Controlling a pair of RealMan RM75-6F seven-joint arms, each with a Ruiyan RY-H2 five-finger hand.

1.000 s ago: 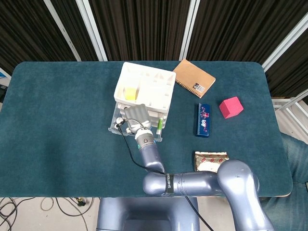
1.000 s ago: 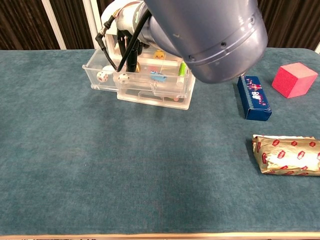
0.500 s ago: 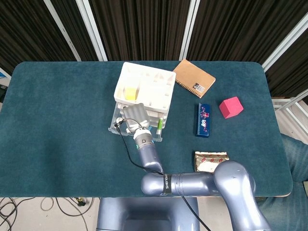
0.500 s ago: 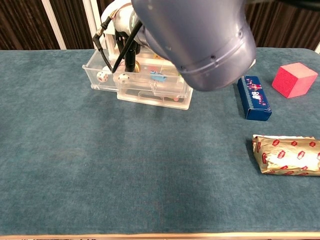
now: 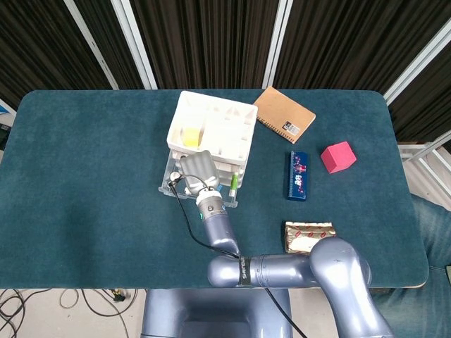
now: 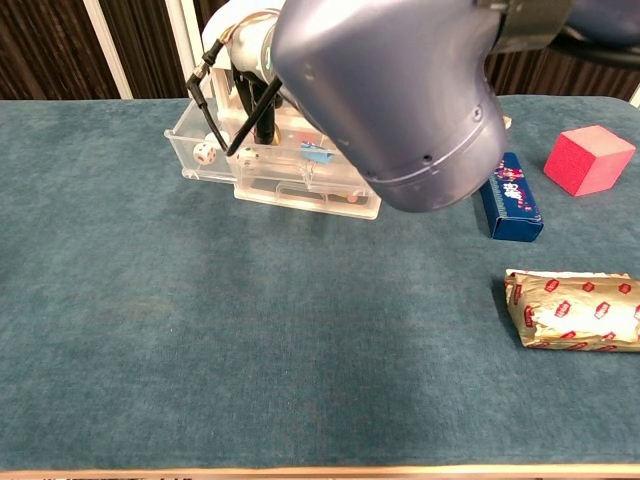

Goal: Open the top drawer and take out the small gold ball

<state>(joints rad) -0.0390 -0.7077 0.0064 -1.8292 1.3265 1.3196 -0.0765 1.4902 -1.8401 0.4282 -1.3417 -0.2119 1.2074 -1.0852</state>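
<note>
Right now your right hand (image 5: 198, 170) sits down inside the pulled-out top drawer (image 6: 215, 165) — whether its fingers grip anything, you cannot tell.

The bench (image 5: 84, 176) is teal; the organiser (image 5: 211, 127) is white, with a yellow piece (image 5: 190, 135) inside; the drawer (image 6: 215, 160) is clear; the notebook (image 5: 283, 114) is brown; the box (image 5: 298, 175) is blue; the cube (image 5: 338, 156) is pink; the packet (image 6: 572, 310) is gold with red marks.
</note>
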